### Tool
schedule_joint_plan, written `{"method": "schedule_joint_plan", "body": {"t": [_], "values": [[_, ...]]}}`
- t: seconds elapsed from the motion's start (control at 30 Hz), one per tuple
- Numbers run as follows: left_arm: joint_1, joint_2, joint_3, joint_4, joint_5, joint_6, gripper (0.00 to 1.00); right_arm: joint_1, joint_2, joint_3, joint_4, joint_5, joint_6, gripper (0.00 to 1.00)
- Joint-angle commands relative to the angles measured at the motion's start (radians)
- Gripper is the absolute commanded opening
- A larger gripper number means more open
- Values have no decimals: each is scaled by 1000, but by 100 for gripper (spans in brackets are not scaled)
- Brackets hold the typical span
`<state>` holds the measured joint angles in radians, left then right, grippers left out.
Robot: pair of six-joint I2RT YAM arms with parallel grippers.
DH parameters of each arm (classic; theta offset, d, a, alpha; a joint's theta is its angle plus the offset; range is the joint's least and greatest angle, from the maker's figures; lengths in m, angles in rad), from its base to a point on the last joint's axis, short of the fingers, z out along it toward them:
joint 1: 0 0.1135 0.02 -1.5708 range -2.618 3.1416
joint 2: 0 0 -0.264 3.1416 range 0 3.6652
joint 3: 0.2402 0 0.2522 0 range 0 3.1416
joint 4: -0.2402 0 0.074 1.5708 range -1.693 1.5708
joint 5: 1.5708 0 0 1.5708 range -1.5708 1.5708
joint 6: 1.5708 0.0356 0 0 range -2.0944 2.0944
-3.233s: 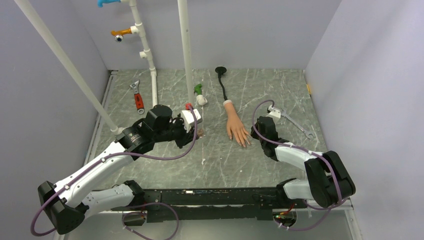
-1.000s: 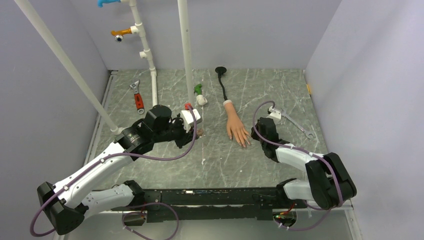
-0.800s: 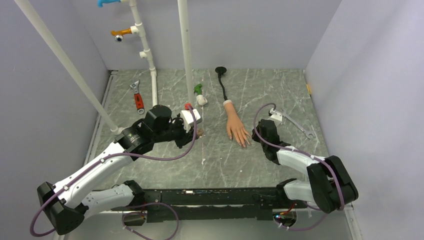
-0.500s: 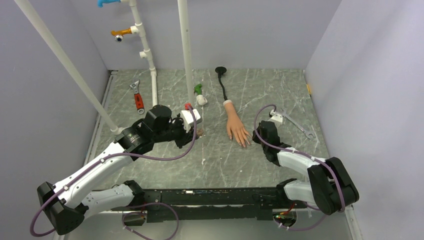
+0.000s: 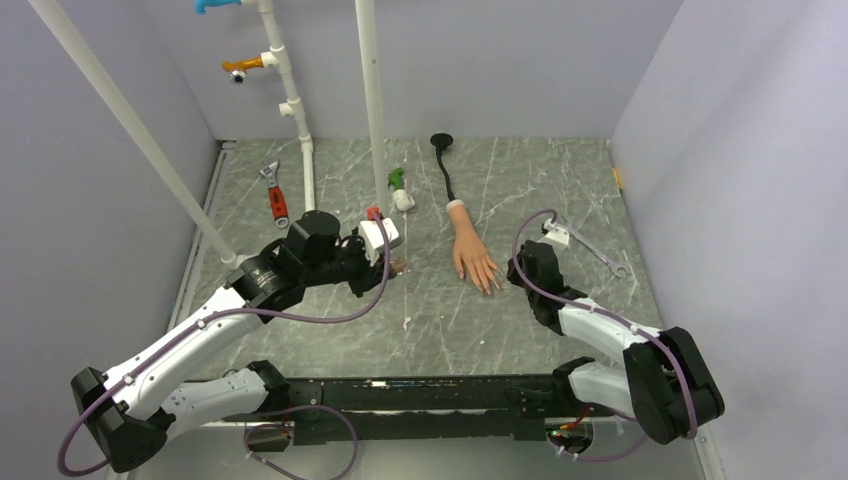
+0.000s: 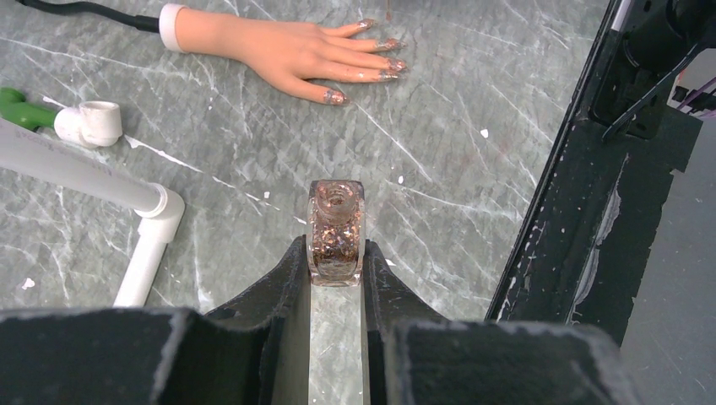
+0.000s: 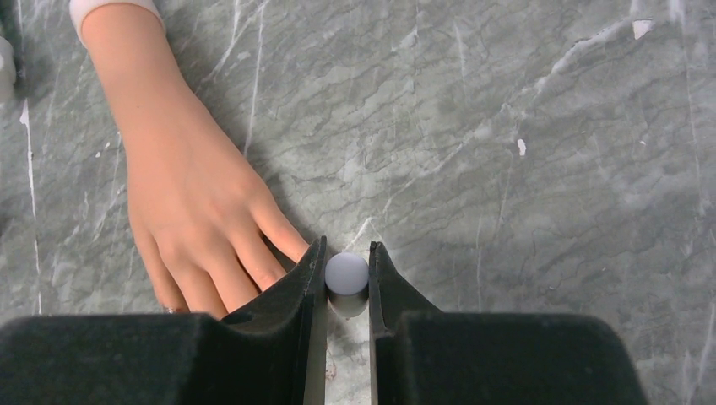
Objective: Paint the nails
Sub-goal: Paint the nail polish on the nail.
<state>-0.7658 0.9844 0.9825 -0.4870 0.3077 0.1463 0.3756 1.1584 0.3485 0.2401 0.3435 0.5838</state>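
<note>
The peach mannequin hand (image 5: 469, 253) lies palm down mid-table, fingers toward the arms. In the left wrist view its nails (image 6: 387, 66) glint with coppery glitter. My left gripper (image 6: 336, 256) is shut on a small clear polish bottle (image 6: 336, 229) of copper glitter, standing upright with its neck uncapped, left of the hand (image 6: 279, 52). My right gripper (image 7: 347, 253) is shut on a round white cap (image 7: 347, 272), right beside the little finger of the hand (image 7: 190, 194). Whatever hangs under the cap is hidden. From above, that gripper (image 5: 512, 278) sits at the fingertips.
White pipes (image 5: 370, 100) rise behind the left arm, one elbow (image 6: 152, 228) lying close to the bottle. A green and white fitting (image 5: 398, 186), a red-handled wrench (image 5: 276, 199) and a metal spanner (image 5: 592, 248) lie about. A black rail (image 6: 591, 211) runs along the near edge.
The right arm has shifted slightly right and nearer, its gripper staying at the hand's fingertips. The left arm has barely moved. Both grips are unchanged.
</note>
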Motion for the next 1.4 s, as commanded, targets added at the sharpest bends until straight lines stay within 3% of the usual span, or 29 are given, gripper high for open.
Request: {"method": "schedule_joint_plan", "body": {"t": [0.0, 0.6, 1.37], "values": [[-6, -35, 49, 21, -2, 13, 0, -5, -6, 39, 2, 36, -11, 0], [-7, -25, 47, 21, -11, 14, 0, -5, 119, 98, 71, -8, 5, 0], [-6, -15, 47, 20, -10, 14, 0, -4, 65, 6, 54, -34, 28, 0]]}}
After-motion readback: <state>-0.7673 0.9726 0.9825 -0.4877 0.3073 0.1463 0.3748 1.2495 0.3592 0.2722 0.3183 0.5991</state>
